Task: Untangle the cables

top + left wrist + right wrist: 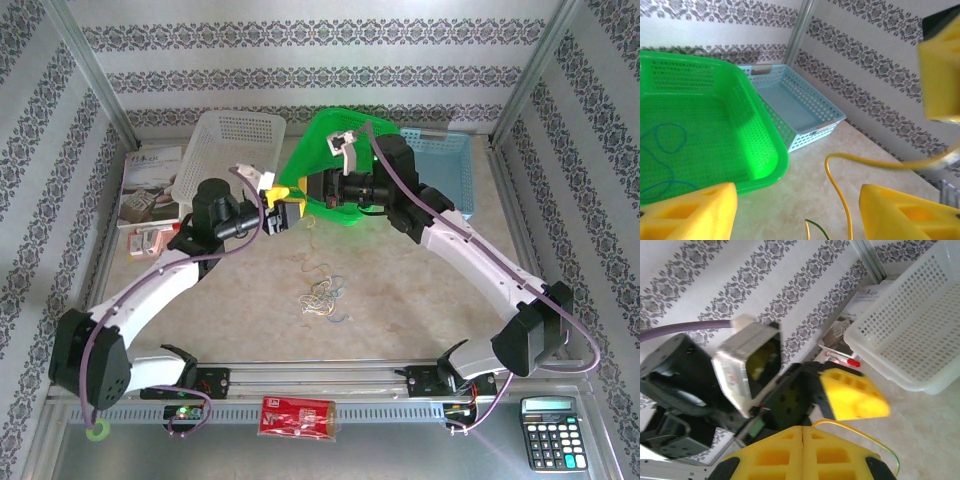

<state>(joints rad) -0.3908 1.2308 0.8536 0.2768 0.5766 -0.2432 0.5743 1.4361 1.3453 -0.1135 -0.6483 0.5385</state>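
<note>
The right hand is pinching a yellow cable; the left hand is standing wide around it. One blue cable is lying in the green basket, while the tangle is sitting on the counter, apparently unsorted.

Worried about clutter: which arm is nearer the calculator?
Right. The right arm bends close by the calculator; the left arm stands far off on the opposite side.

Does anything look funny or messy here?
Yes. The green basket sits crooked, turned cornerwise between the white basket and the blue basket. A knotted heap of cables also lies loose on the table.
</note>
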